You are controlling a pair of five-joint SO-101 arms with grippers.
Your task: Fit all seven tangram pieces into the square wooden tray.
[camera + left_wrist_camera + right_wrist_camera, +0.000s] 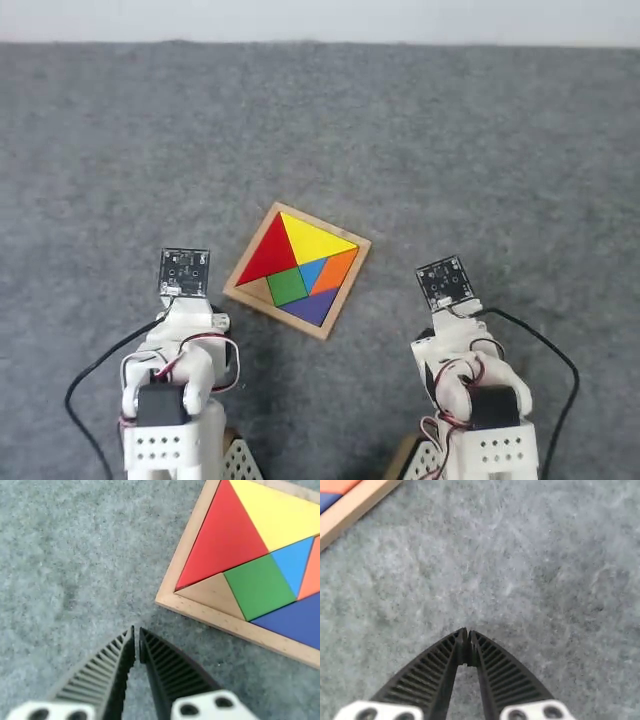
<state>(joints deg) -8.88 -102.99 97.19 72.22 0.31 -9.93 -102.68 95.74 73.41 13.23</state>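
The square wooden tray [232, 283] lies on the grey table [480, 150], between my two arms and a little in front of them. It is turned so that one corner points toward me.

All seven pieces lie flat inside the tray and fill it edge to edge:
- The red triangle [268, 256] and the yellow triangle [315, 240] are the two big ones, in the far half.
- The green square [287, 287] sits in the middle, touching the small blue triangle [312, 272].
- The orange piece [338, 272] lies along the rim on my right side.
- The dark blue triangle [313, 306] fills the corner nearest to me.
- The small triangle of plain wood colour [255, 291] fills the corner on my left, beside the green square.

My left arm [175, 370] holds its jaws low over the table, near the tray's rim [200, 611] at that left corner but not touching it. These jaws are narrow, with only a thin slit between them, and they hold nothing.

My right arm [465, 380] is on the other side. Its jaws are pressed together at the tips, also with nothing between them. They are over the bare grey surface, and the tray's edge [350, 507] is well apart from them.
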